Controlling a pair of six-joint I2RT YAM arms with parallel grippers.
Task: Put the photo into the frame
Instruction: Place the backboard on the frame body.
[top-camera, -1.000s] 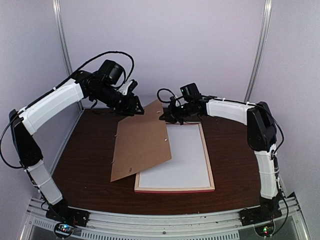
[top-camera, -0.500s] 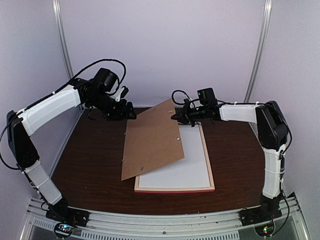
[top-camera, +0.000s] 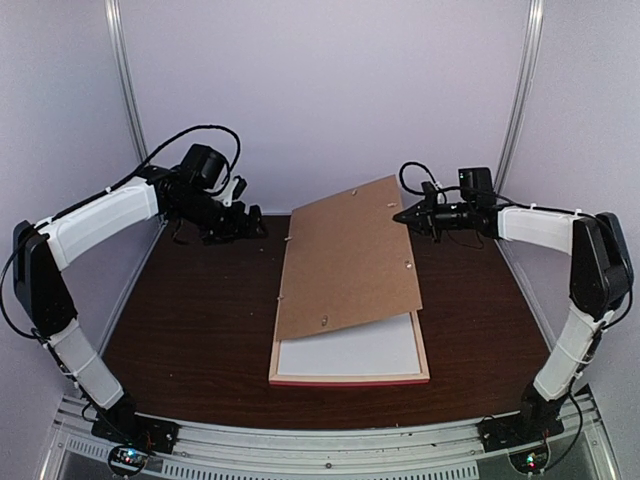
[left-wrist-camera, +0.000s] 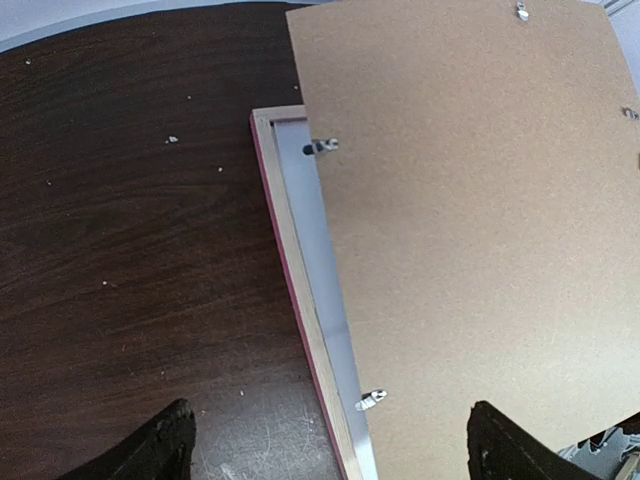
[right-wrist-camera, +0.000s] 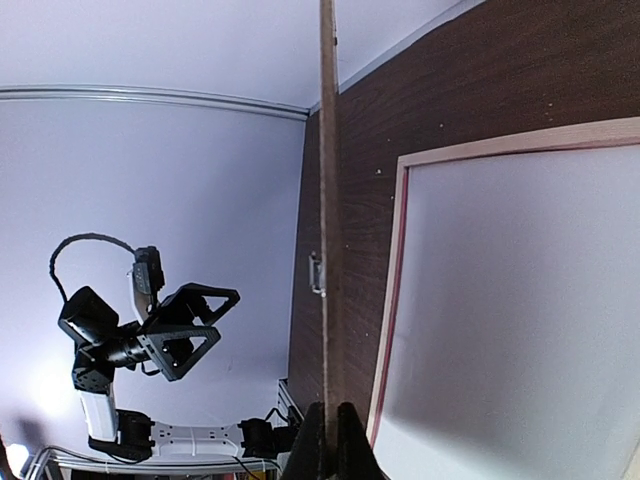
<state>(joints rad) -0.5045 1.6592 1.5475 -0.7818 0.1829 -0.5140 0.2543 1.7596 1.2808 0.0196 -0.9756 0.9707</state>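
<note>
Top view: my right gripper (top-camera: 408, 215) is pinched tight on the far right edge of the brown backing board (top-camera: 345, 260), which hangs tilted above the frame (top-camera: 345, 379). The frame lies back side up on the table (top-camera: 190, 320), with a white sheet (top-camera: 350, 355) inside its rails. I see no printed side of the photo anywhere, and I cannot tell whether that sheet is its back or the mat. My left gripper (top-camera: 250, 222) sits at the far left, well clear of the board. Risk: with one narrow pinch on a wide board, the board may pivot or slip out and land on the frame.

Left wrist view: my fingers stand wide apart with nothing between them. The board ends just inside the frame's left rail. Its metal tabs (left-wrist-camera: 322, 146) stick out just beside that rail, and I judge they could snag the wood if the board swings or drops, dragging the frame askew.

Right wrist view: the board shows edge-on, rising straight from my closed fingertips, so the grip covers only a thin strip. I cannot tell whether the board's lower edge touches the frame. If it does, any sideways move may scrape the white sheet out of its seat.
</note>
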